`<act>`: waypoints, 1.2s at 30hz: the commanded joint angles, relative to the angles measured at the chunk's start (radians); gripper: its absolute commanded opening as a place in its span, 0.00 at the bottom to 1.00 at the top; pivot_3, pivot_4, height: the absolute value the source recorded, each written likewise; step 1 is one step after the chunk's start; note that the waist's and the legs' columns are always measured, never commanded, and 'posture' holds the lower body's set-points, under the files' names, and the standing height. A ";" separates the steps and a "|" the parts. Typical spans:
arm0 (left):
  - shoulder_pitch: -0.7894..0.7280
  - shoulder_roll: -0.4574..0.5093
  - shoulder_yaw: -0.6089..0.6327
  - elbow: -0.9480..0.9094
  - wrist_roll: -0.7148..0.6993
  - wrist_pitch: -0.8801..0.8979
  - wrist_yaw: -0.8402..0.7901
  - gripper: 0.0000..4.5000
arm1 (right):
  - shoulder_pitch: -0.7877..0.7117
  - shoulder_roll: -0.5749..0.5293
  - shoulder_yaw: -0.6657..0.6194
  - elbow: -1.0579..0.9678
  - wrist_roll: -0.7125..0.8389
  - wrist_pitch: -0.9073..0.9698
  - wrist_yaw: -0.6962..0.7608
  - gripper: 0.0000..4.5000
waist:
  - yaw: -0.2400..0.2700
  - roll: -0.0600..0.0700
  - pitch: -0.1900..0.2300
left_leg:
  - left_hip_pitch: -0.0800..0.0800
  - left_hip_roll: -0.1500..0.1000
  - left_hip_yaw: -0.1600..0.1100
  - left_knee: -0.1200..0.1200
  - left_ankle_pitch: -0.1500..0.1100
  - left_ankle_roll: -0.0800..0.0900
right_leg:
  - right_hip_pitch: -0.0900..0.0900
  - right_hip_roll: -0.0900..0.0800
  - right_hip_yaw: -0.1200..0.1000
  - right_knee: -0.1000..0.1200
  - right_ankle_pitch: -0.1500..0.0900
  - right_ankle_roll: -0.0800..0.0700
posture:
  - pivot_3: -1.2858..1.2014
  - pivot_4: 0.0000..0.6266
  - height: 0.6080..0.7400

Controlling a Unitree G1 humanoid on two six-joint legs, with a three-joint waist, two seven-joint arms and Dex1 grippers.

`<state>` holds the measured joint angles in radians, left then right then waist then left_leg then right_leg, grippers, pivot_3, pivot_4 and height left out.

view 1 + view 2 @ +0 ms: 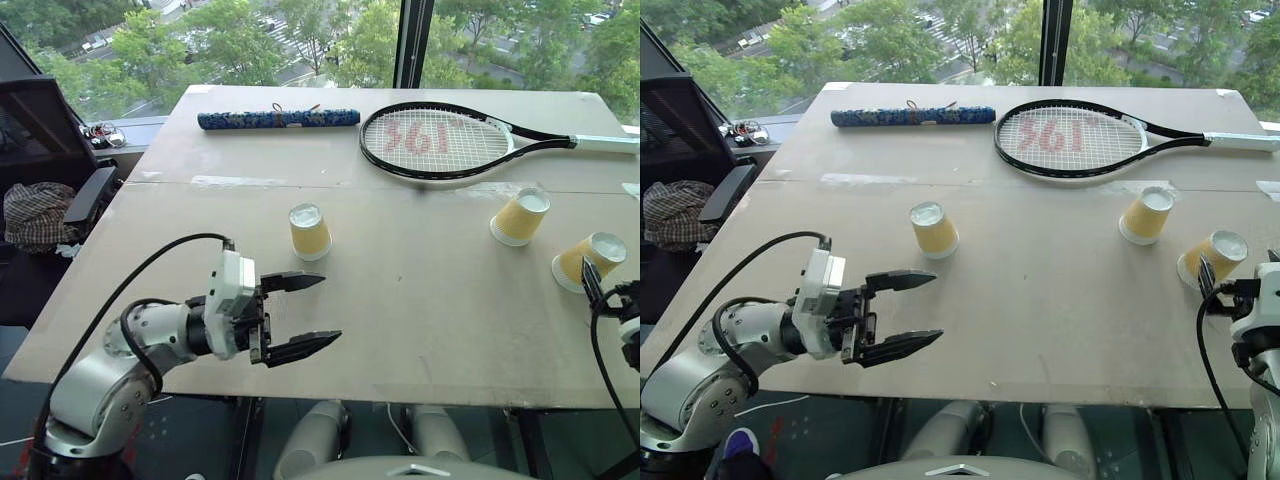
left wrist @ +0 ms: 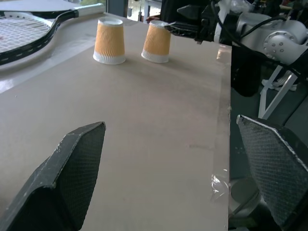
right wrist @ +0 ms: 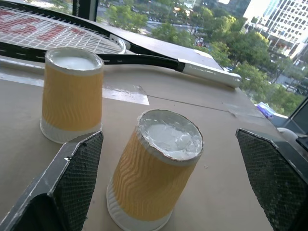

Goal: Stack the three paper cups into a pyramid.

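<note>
Three yellow-orange paper cups stand upside down and apart on the table. One cup [image 1: 310, 231] is left of centre, another [image 1: 520, 217] is at the right below the racket, and the third [image 1: 590, 260] is near the right edge. My left gripper [image 1: 330, 310] hovers open over the table's front edge, below the left cup and clear of it, with nothing between its fingers. In the right wrist view my right gripper [image 3: 168, 134] is open, and the right-edge cup [image 3: 159, 168] stands just ahead of its fingers, untouched.
A black tennis racket [image 1: 435, 140] with red-marked strings lies across the far right of the table. A blue rolled tube [image 1: 278, 118] lies at the far left. A black chair [image 1: 60, 150] stands left of the table [image 1: 420, 300], with windows behind it.
</note>
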<state>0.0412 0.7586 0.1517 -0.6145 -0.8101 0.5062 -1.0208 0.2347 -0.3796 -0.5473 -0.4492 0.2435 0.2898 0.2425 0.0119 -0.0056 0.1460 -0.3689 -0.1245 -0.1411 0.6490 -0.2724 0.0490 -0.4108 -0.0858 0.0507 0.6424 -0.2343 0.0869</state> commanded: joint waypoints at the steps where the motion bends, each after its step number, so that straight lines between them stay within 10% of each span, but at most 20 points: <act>1: -0.025 0.009 0.023 -0.021 -0.043 0.010 0.001 1.00 | -0.070 0.010 -0.010 0.013 0.041 0.053 -0.043 0.97 | -0.002 0.000 0.000 | 0.000 0.000 0.000 0.000 0.000 0.000 | 0.000 0.000 0.000 0.000 0.000 0.000 | 0.52 0.24 1.00; 14: 0.038 0.008 0.045 -0.043 -0.016 -0.025 0.000 1.00 | -0.246 -0.018 0.015 0.155 0.051 0.178 -0.108 0.97 | 0.000 0.002 0.001 | -0.001 0.000 0.000 -0.001 0.000 0.001 | 0.000 0.000 0.000 -0.001 0.000 0.000 | 0.52 0.24 1.00; 21: 0.067 0.001 0.047 -0.041 0.001 -0.049 -0.003 1.00 | -0.227 -0.045 0.000 0.150 0.067 0.175 -0.074 0.50 | 0.000 0.002 0.001 | 0.000 0.000 0.000 -0.001 0.000 0.001 | 0.000 0.000 0.000 -0.001 0.000 0.000 | 0.52 0.24 1.00; 29: 0.106 -0.012 0.043 -0.012 0.054 -0.092 -0.005 1.00 | -0.026 -0.197 -0.044 -0.034 0.275 0.205 0.274 0.48 | 0.002 0.004 0.002 | -0.002 0.000 0.000 -0.001 0.000 0.001 | 0.000 0.000 0.000 -0.001 0.000 0.000 | 0.52 0.24 1.00; 36: 0.167 -0.066 0.066 0.026 0.109 -0.190 -0.008 1.00 | -0.156 -0.220 0.285 -0.158 0.268 0.202 0.341 0.48 | -0.023 0.002 0.004 | 0.000 0.005 0.004 -0.001 -0.003 0.005 | 0.000 -0.001 -0.004 -0.002 0.000 0.000 | 0.52 0.24 1.00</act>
<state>0.2001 0.6893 0.1908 -0.5794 -0.6968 0.3411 -1.0193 0.1228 -0.6094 -0.3258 -0.5838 0.5452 0.5024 0.6011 -0.0111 -0.0036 0.1502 -0.3683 -0.1196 -0.1371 0.6484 -0.2751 0.0541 -0.4107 -0.0876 0.0455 0.6408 -0.2342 0.0867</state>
